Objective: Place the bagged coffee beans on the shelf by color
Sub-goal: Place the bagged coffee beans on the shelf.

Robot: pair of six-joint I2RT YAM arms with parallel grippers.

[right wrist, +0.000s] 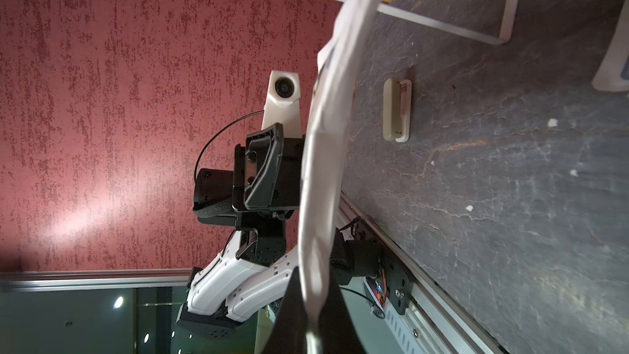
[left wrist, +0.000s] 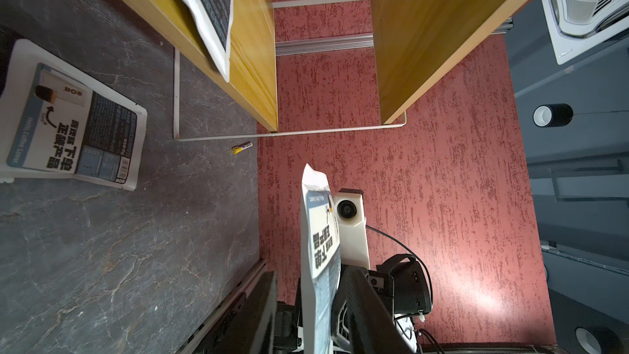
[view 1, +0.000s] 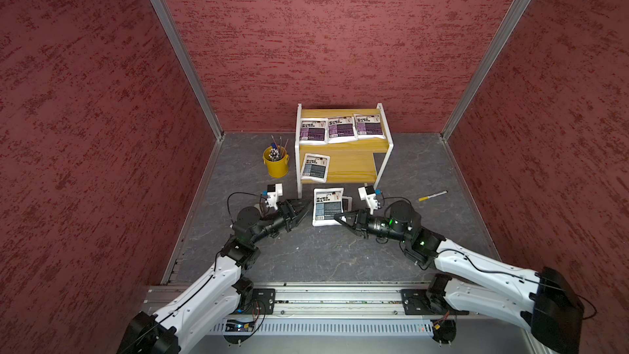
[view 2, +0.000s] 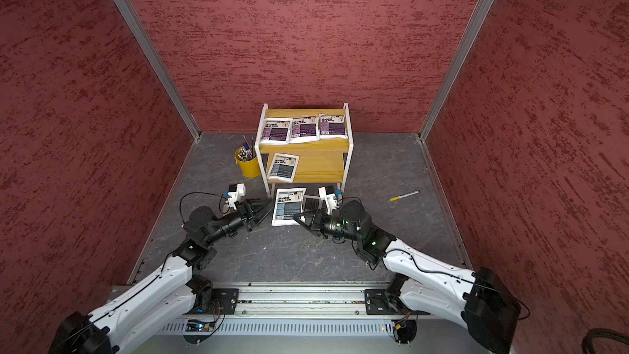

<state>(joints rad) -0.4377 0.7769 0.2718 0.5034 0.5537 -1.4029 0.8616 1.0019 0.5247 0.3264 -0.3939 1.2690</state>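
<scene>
So a flat white pouch with a blue-grey label (view 1: 326,207) was held up between the two grippers, just in front of the small two-tier shelf with yellow wood-grain boards and a white frame (view 1: 354,165). Its edge was pinched tight by the right gripper (view 1: 338,216). The left gripper (view 1: 304,211) was seen with its fingers (left wrist: 262,304) spread apart on either side, not clamping. Three purple-labelled white pouches (view 1: 341,129) were lined up on the top board and one blue-grey pouch (view 1: 315,166) was laid on the lower board. Another pouch (left wrist: 75,120) was laid flat on the dark grey stone-look floor (view 1: 306,260).
</scene>
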